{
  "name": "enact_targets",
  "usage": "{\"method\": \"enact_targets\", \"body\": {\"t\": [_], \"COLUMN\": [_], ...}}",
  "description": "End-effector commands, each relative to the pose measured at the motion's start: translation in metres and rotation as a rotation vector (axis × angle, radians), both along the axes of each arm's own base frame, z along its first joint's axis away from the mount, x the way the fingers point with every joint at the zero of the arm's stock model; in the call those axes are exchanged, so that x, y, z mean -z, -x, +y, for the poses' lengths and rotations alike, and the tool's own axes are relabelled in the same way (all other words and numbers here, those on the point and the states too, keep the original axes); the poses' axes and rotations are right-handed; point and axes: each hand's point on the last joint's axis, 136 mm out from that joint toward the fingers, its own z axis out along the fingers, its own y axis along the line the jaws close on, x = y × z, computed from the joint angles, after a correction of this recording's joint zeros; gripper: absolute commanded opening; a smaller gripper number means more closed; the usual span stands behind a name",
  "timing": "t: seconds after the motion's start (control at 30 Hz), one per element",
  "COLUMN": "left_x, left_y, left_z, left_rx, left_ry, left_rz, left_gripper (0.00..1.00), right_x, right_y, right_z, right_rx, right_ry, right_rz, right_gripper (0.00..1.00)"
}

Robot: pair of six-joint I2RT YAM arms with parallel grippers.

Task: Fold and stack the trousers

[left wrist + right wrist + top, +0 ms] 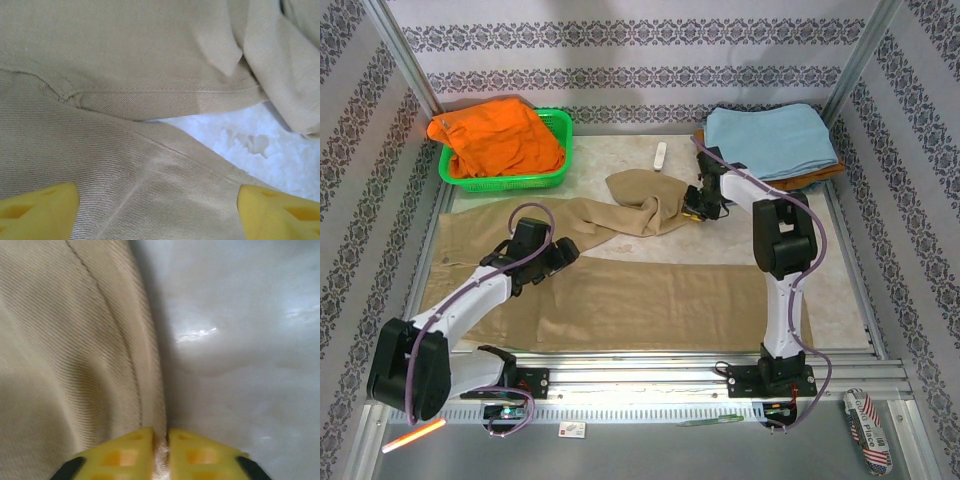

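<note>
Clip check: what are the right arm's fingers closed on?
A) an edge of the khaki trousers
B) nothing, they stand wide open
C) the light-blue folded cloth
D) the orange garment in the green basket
A: in the right wrist view the right fingers are pinched together on a seamed edge of the khaki trousers, with bare table beside it.

On the bench (610, 155), the far left corner is taken up by a green basket (556, 176) heaped with an orange garment (500, 140), and the far right by a light-blue folded cloth (770, 140). The surface between them is interrupted only by a small white object (660, 156). The middle is covered by the partly bunched trousers (620, 300), and a bare strip is seen between their legs.
</note>
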Motion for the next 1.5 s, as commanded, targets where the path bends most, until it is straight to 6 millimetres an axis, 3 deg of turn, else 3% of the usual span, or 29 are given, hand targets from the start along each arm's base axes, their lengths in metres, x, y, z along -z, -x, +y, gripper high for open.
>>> {"method": "enact_targets", "body": {"t": [0.0,0.17,0.33,0.43,0.57,0.7,0.9,1.0,1.13,1.23,1.33,1.47], "left_x": [-0.003,-0.014,-0.031,-0.041,-0.048,-0.043,-0.022,-0.022,-0.020,-0.014,-0.009,-0.003], "left_y": [0.006,0.005,0.000,-0.004,-0.009,-0.011,-0.009,-0.013,-0.019,-0.030,-0.050,-0.083], "left_z": [0.005,0.009,0.013,0.012,0.011,0.007,0.013,0.015,0.024,0.036,0.052,0.042], "left_rx": [0.016,0.016,0.015,0.026,0.035,0.040,0.018,0.009,-0.017,-0.061,-0.119,-0.124], "left_ry": [-0.016,-0.018,-0.016,-0.015,-0.014,0.015,-0.016,-0.020,-0.042,-0.064,-0.080,-0.024], "left_rz": [0.010,-0.006,-0.048,-0.073,-0.092,-0.091,-0.050,-0.048,-0.049,-0.045,-0.028,-0.036], "left_gripper": [0.83,0.83,0.83,0.83,0.83,0.83,0.83,0.84,0.85,0.86,0.85,0.82], "right_x": [-0.019,-0.099,-0.178,-0.210,-0.233,-0.225,-0.195,-0.172,-0.127,-0.100,-0.080,-0.060], "right_y": [0.002,0.000,0.011,0.032,0.070,0.104,0.130,0.151,0.198,0.237,0.269,0.296], "right_z": [0.009,-0.010,-0.070,-0.094,-0.089,-0.079,-0.080,-0.075,-0.054,-0.039,-0.039,-0.028], "right_rx": [-0.026,-0.007,0.101,0.140,0.133,0.125,0.122,0.117,0.080,0.056,0.037,-0.009], "right_ry": [-0.028,-0.021,-0.028,-0.050,-0.078,-0.073,-0.040,-0.059,-0.110,-0.133,-0.098,-0.120], "right_rz": [-0.021,-0.196,-0.351,-0.410,-0.475,-0.498,-0.435,-0.390,-0.282,-0.227,-0.175,-0.099], "right_gripper": [0.00,0.00,0.00,0.00,0.00,0.00,0.00,0.00,0.00,0.00,0.00,0.17]}}
